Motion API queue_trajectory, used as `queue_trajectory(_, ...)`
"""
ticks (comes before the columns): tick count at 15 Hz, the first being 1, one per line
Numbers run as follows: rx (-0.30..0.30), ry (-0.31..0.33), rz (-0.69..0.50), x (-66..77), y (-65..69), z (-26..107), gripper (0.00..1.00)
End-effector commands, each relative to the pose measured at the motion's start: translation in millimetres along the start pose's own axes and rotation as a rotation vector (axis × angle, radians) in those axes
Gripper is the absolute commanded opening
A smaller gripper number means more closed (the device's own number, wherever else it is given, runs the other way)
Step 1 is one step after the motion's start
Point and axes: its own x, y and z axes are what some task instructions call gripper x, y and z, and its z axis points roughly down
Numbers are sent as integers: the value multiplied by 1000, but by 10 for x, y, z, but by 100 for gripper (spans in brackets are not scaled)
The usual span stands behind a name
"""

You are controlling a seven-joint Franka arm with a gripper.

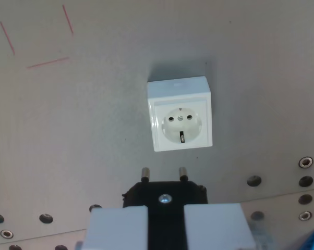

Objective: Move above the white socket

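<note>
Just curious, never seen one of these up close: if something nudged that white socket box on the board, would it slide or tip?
The white socket looks like a squat, rigid plastic box lying flat, so it probably would not tip. No fixing screws are visible; it might slide on the smooth grey board.

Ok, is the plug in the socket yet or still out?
Out. The black plug, held between the gripper fingers, sits apart from the white socket; both pins and the socket holes are visible.
</note>
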Motion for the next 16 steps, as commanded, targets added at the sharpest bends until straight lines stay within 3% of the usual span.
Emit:
queue_trajectory(1,-1,61,-26,-23,23,97,0)
queue_trajectory(9,-4,102,-47,-105,70,300,0)
queue_trajectory(16,-16,101,-72,-188,117,529,0)
